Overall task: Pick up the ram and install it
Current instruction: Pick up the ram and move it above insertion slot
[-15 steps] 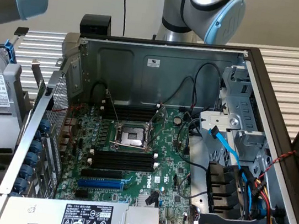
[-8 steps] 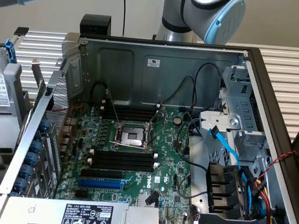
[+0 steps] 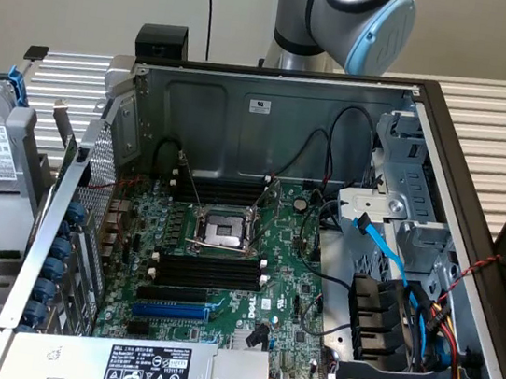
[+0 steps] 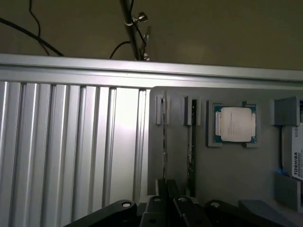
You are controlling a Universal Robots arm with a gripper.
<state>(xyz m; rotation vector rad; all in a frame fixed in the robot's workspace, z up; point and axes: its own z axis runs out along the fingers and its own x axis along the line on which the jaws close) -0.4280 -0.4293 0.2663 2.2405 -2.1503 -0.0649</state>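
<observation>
On a ribbed aluminium table [image 4: 71, 151], the long thin green ram stick [image 4: 164, 137] stands edge-up in a grey tray [image 4: 227, 170], near the black gripper [image 4: 168, 187], fingers [image 4: 162, 189] clenched on the stick. The motherboard's long black slots [image 3: 209, 270] sit unfilled; lifting out and installation both remain.

The open computer case [image 3: 275, 98] is seen by the exterior camera from above, tilted downward at middling range, with the motherboard [image 3: 223, 270] centred. The wrist camera is set just behind the pincer [image 4: 166, 191] and aimed past it, close, at a grey tray [image 4: 227, 175] and the ribbed table [image 4: 71, 156]. The ribbed table is shared by both views.
</observation>
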